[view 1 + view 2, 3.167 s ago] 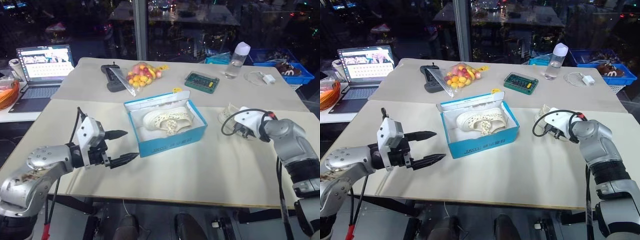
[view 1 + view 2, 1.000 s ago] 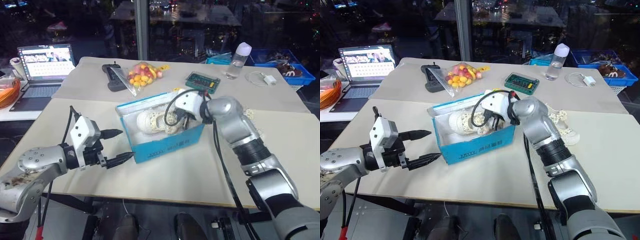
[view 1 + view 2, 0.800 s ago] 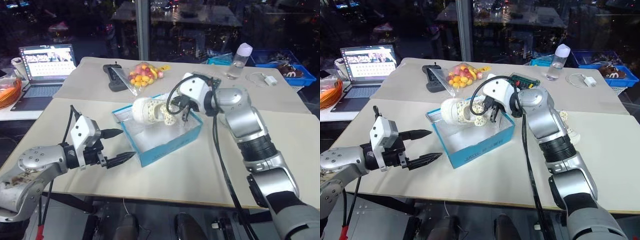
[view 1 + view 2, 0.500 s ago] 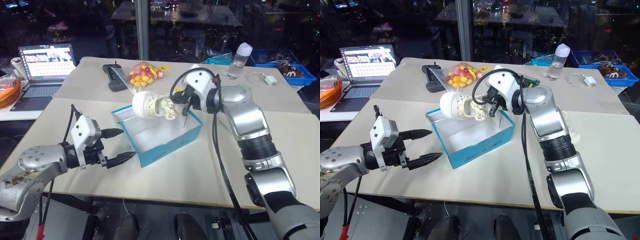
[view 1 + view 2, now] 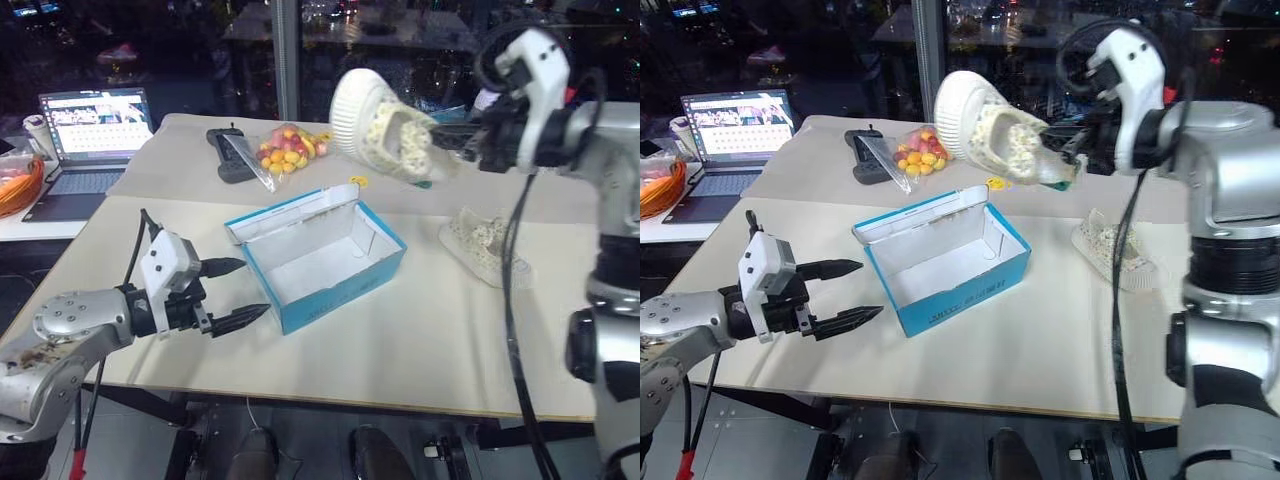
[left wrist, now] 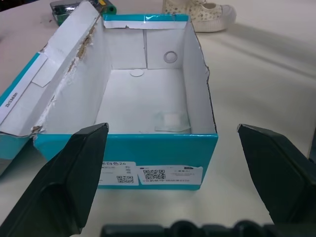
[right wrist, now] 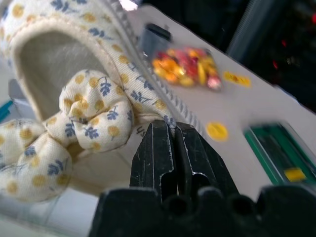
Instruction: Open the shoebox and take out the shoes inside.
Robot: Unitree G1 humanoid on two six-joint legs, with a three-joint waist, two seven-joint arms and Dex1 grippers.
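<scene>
Now the right gripper (image 5: 455,140) is high in the upper right of the left eye view, and its two black fingers are pressed together on the edge of one cream shoe (image 5: 385,128). That shoe hangs in the air in the upper middle of the frame, above the table (image 5: 420,330) and up and to the right of the shoebox (image 5: 318,255). Its long side runs from the round pale sole at the upper left to the pinched edge at the right, so it sticks out sideways from the fingers toward the left of the frame. The shoebox sits in the middle of the frame with its lid folded back, and the left wrist view shows its white inside with no shoe in it. The other shoe (image 5: 485,245) lies flat on the table at the right of the frame, well apart from the box and below the raised shoe. The left gripper (image 5: 240,292) is at the lower left, spread wide and holding nothing, with its tips pointing at the near end of the box. It looks like the held shoe should come down next to the other shoe. That spot is on the right side, so the right arm is the nearer one.
</scene>
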